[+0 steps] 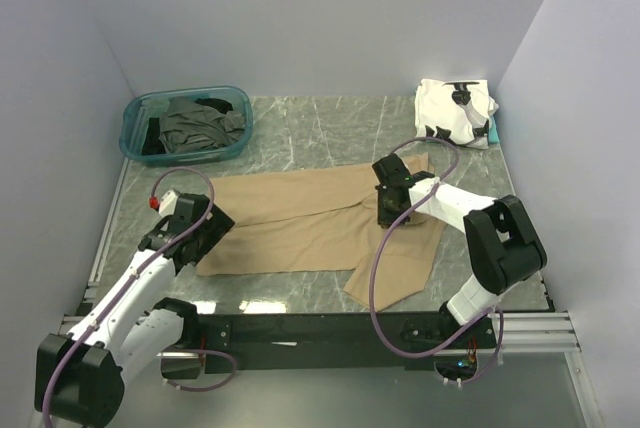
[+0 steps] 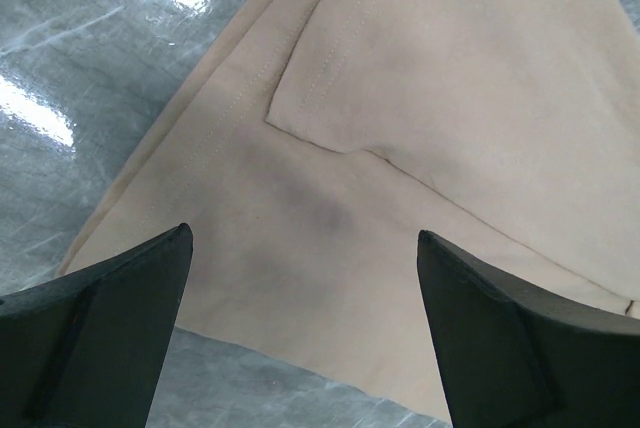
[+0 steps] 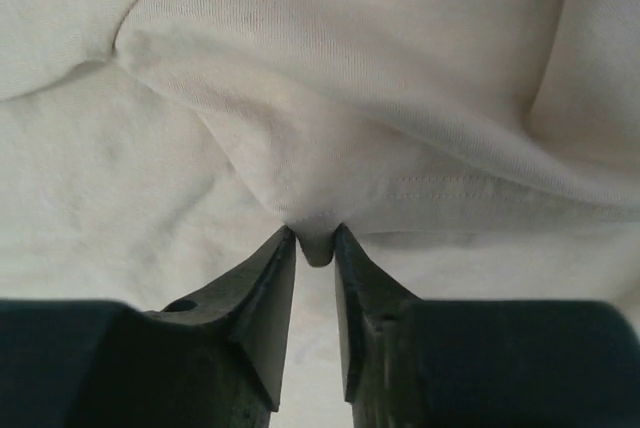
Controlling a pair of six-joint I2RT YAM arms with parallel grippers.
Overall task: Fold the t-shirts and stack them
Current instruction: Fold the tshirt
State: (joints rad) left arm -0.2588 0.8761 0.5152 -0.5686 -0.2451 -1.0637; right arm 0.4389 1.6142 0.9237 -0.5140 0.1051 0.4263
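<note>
A tan t-shirt lies spread across the middle of the table, partly folded, with one sleeve reaching the front edge. My right gripper is shut on a pinched fold of the tan t-shirt near its right side. My left gripper is open just above the shirt's left end, with its fingers astride the hem and nothing between them. A folded white t-shirt with black patches sits at the back right. Dark grey and black shirts lie in the bin.
A teal plastic bin stands at the back left. A teal object peeks out beside the white shirt. Grey walls close in the table on three sides. Bare marble table shows behind the tan shirt.
</note>
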